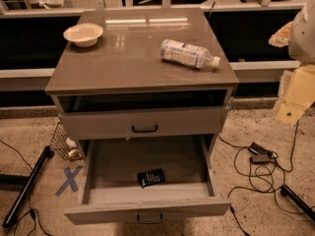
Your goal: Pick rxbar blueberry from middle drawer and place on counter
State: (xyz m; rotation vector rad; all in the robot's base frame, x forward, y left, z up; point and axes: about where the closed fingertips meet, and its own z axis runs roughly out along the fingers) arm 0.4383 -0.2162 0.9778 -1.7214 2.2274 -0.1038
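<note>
The small, flat rxbar blueberry [150, 177] in its dark navy wrapper lies in the open grey-brown middle drawer [147, 208]. It is near the front wall, about midway between the 2 sides. Its long side runs left to right, with the right end a bit farther back. The pale yellow gripper [294, 100] hangs at the right edge of the view, beside the cabinet and higher than the drawer. So the bar is down and to the left of it. The gripper is wide open.

The rxbar blueberry [150, 177] is seen lying in the open middle drawer [147, 211], the gripper [294, 100] held beside the counter [133, 58].
</note>
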